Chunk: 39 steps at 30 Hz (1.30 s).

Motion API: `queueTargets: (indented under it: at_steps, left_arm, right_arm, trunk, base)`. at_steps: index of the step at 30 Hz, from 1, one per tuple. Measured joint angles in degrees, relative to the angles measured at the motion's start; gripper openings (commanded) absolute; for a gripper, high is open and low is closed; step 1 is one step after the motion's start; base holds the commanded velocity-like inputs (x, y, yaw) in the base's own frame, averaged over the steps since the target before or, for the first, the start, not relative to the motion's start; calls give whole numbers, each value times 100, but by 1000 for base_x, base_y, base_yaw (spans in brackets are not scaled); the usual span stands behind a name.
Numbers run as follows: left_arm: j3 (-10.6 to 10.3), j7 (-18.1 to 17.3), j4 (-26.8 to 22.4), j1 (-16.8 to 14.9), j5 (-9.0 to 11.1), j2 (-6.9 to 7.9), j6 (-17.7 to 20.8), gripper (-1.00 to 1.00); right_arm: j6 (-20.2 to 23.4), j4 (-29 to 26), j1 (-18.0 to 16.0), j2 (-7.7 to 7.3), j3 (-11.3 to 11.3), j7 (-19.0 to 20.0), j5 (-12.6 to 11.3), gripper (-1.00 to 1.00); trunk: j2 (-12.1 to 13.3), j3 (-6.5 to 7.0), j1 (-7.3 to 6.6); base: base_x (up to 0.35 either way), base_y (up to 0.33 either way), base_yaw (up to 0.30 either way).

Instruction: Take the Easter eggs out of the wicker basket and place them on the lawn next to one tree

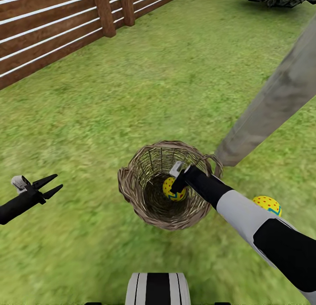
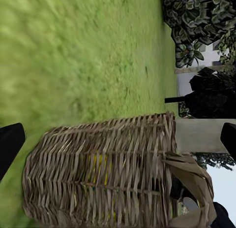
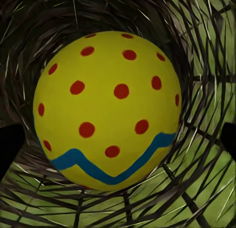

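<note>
With the right gripper (image 1: 177, 185) down inside the wicker basket (image 1: 131, 186), fingers apart either side of an Easter egg (image 3: 105, 107) but not yet closed, we centre on its widest part before closing. The left gripper (image 1: 52, 185) hangs open over the lawn (image 1: 175, 76). We lift straight up, since the basket's woven wall crowds the fingers; a second egg (image 1: 267, 205) lies on the grass by the tree trunk (image 1: 272, 103).

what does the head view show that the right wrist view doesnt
Head view alone: the fence, the tree trunk, an egg on the lawn beside the right arm, the left gripper open over the grass, and the basket's outside.

Right wrist view alone: the egg's red dots and blue zigzag band close up.

Both: the wicker basket with that egg inside, the right gripper reaching in.
</note>
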Motion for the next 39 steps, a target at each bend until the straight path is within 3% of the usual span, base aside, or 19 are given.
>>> queueTargets:
  at_steps: [7,17,21,39]
  left_arm:
    - [0,-5,7,0,0,-7,-2,100]
    - [-7,0,-4,0,-9,-9,-4,100]
    - [-7,16,125,131,-23,-25,-49,100]
    - [-18,9,499,150,-36,-18,-55,100]
  right_arm:
    - [0,-78,0,1,-2,-4,2,100]
    - [0,-199,0,-2,-16,-27,-5,100]
    - [115,-191,-19,-24,4,-36,19,100]
    - [70,-158,-17,8,2,-54,20,100]
  trunk:
    - [-3,-44,5]
    - [-14,-243,29]
    - [-15,-243,29]
    - [-23,-376,45]
  base:
    - [0,0,0]
    - [0,0,0]
    - [0,0,0]
    - [0,0,0]
